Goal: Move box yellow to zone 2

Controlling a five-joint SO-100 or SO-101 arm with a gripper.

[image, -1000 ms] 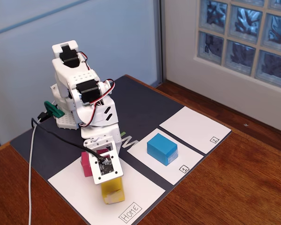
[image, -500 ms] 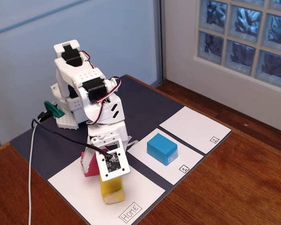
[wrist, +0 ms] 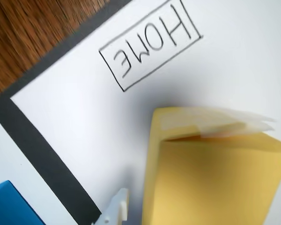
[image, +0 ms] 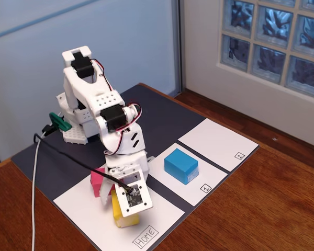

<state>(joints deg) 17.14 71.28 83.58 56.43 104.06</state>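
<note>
The wooden tabletop [image: 282, 209] carries a dark mat [image: 162, 120] on which three white sheets are laid in a row. The largest, the Home sheet [image: 162, 217], lies nearest the camera in the fixed view; beyond it comes the sheet marked "1" [image: 209, 180], bearing the blue block [image: 181, 165], and farthest along lies zone 2 [image: 217, 144], which is bare. The arm [image: 102, 112] is bent down over the Home sheet.

The step in hand is judged to be the grasp: the box yellow [image: 124, 215] is seen on the Home sheet, close to its label and just beside the pink block [image: 97, 181]. The end effector [image: 121, 205] is lowered over the box; one white fingertip [wrist: 116, 211] shows close beside the box's face in the wrist view, and the jaws are still open, but whether they are closing cannot be told.

For the next move, a firm hold is called for, then a lift high enough to pass over the blue block on the way to zone 2.

The box yellow is a small matte, paper-faced block, with what appears to be clear tape on its upper edge in the wrist view.
</note>
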